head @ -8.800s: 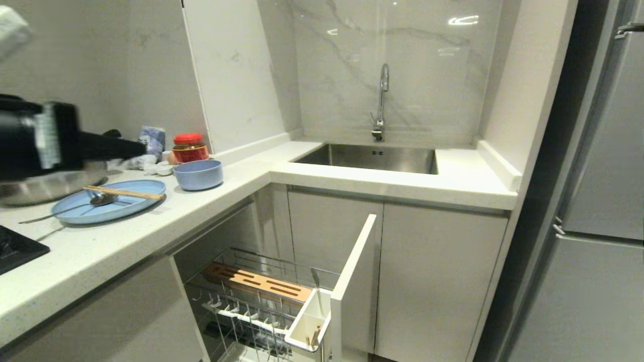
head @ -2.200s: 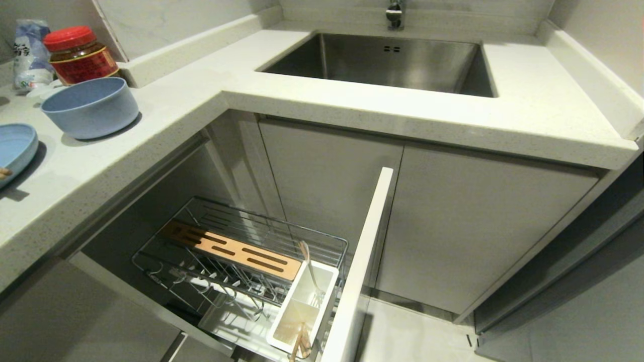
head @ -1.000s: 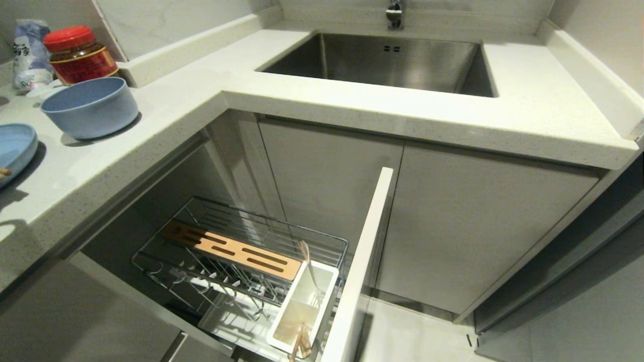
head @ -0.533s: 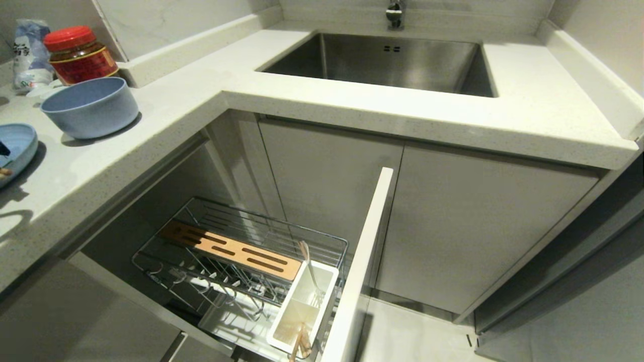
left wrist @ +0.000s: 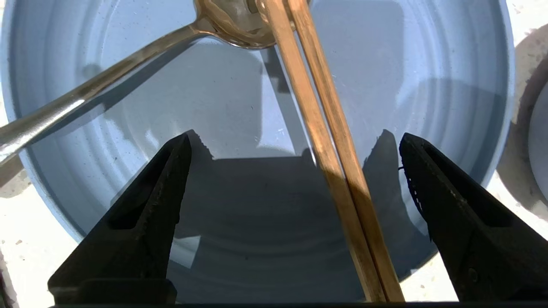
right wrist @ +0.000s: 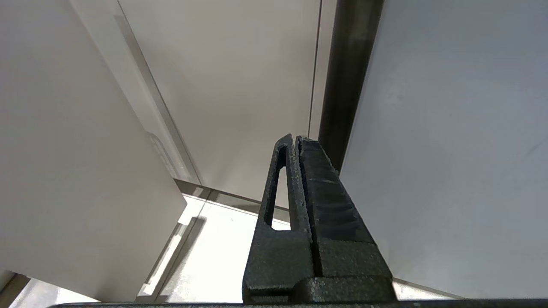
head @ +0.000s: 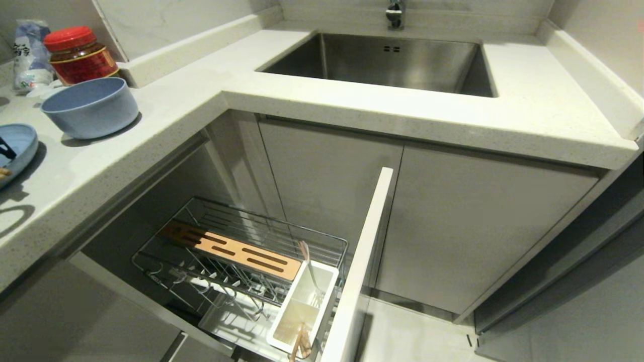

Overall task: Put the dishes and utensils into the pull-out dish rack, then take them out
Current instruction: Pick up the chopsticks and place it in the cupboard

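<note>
My left gripper point(left wrist: 295, 134) hangs open just above the light blue plate point(left wrist: 428, 85) on the counter. The pair of wooden chopsticks point(left wrist: 329, 141) lies on the plate between the two jaws, nearer one of them and touching neither. Their far ends rest on the bowl of the silver spoon point(left wrist: 85, 94), whose handle runs off over the plate's rim. In the head view only the plate's edge point(head: 17, 146) and one black finger point(head: 6, 150) show at far left. The blue bowl point(head: 89, 106) stands beside it. The dish rack point(head: 241, 251) is pulled out below. My right gripper point(right wrist: 294, 137) is shut and parked low by the cabinet fronts.
The rack's white utensil box point(head: 302, 306) holds a metal utensil and some wooden sticks, beside its upright white front panel point(head: 362, 261). A red-lidded jar point(head: 78, 53) stands behind the bowl. The steel sink point(head: 392, 63) is set into the counter at the back.
Over the last second a black finger of my left gripper has come into the head view at the left edge, over the plate. Its shadow on the counter has shifted. The rack is unchanged.
</note>
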Controlling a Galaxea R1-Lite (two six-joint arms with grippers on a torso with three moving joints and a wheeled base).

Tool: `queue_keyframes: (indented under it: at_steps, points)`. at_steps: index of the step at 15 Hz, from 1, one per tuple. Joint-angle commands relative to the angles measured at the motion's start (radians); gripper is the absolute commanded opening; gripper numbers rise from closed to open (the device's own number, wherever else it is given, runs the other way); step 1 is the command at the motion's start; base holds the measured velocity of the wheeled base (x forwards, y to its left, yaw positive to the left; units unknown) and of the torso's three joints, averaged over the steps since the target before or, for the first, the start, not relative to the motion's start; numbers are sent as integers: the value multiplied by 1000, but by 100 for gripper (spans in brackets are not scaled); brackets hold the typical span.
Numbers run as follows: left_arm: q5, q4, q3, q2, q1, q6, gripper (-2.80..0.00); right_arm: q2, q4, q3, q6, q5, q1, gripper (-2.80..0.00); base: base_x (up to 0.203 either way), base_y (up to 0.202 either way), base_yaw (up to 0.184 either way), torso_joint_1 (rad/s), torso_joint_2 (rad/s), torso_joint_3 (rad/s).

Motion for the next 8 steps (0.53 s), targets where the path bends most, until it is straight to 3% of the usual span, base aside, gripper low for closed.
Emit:
queue_keyframes:
  at_steps: [1,2,8]
  points:
    - [1,7,7,2,0,-5,0,-1,0,26,0,0,0,-280,0,0,0,0,0,0]
    - [1,5,4,3,0,-5,-280,-1,0,26,0,0,0,-280,0,0,0,0,0,0]
    - [-26,5,4,5,-1,-17,-280,-1,0,26,0,0,0,-280,0,0,0,0,0,0]
